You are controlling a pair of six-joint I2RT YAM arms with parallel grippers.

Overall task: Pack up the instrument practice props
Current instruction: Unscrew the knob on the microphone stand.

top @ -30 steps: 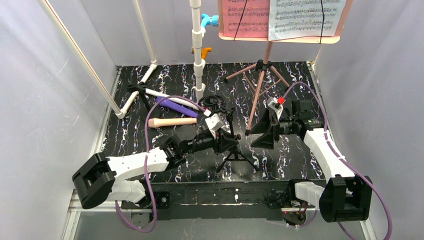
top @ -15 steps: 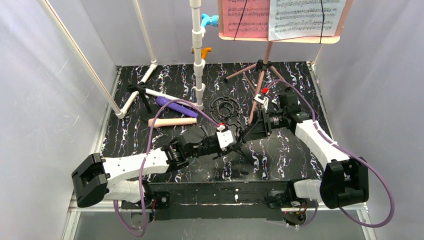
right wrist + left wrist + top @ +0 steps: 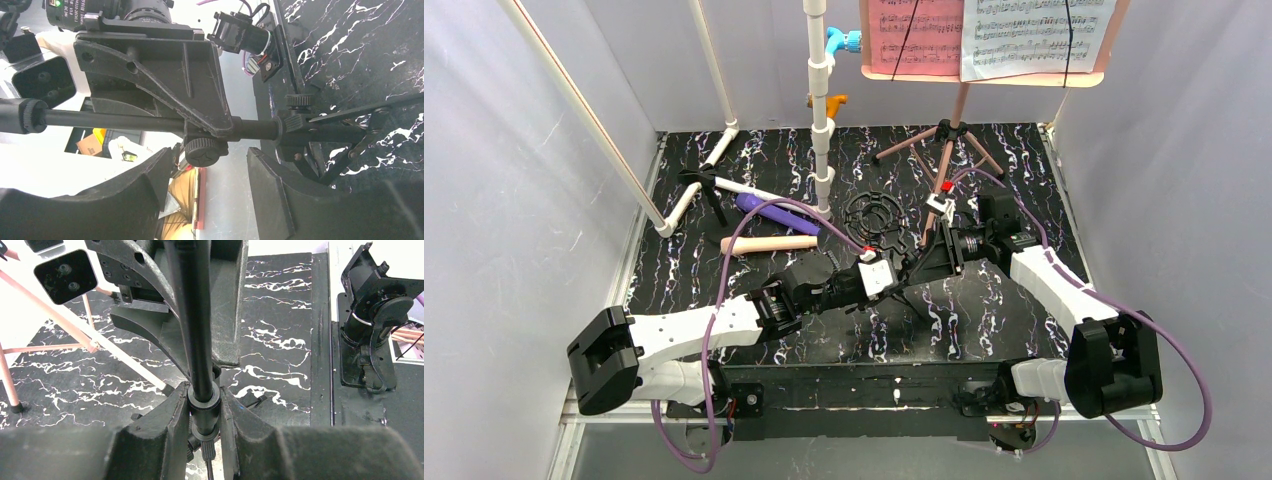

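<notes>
Mid-table, my left gripper is clamped tight on the black stand, probably to steady its pole. My right gripper straddles it by the knob, half open, touching nothing. The pink music stand stands back right.

The black surface is veined with white; a purple tube and a beige-pink tube lie near each other left of centre; a black openwork disc tops the black stand; the white pipe frame and pink tripod stand stand toward the back.
</notes>
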